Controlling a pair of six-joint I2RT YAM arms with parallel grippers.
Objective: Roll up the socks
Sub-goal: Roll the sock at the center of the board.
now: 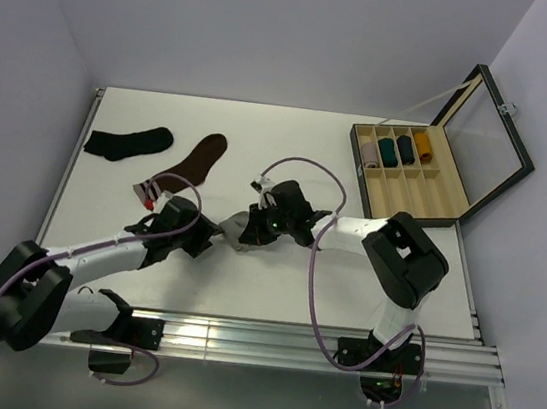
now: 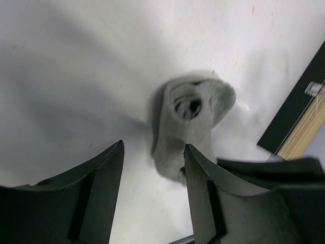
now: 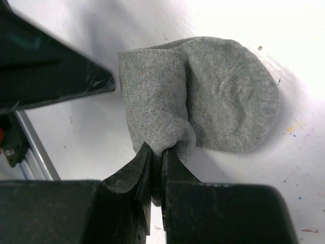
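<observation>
The light grey sock (image 1: 234, 231) lies bunched into a loose roll at the middle of the table. My right gripper (image 3: 162, 155) is shut on a fold at the sock's (image 3: 203, 96) near edge, with cloth pinched between its fingertips. My left gripper (image 2: 154, 152) stands open just short of the sock (image 2: 190, 119), nothing between its fingers; the roll's open end faces that camera and touches the right fingertip (image 2: 195, 162). From above, both grippers meet at the sock, left (image 1: 210, 240) and right (image 1: 251, 224). No loose pink sock shows.
A dark brown sock (image 1: 195, 161) with a pale striped cuff and a black sock (image 1: 128, 141) lie flat at the back left. An open wooden box (image 1: 427, 189) at the back right holds several rolled socks. The left arm's finger (image 3: 51, 76) shows beside the sock.
</observation>
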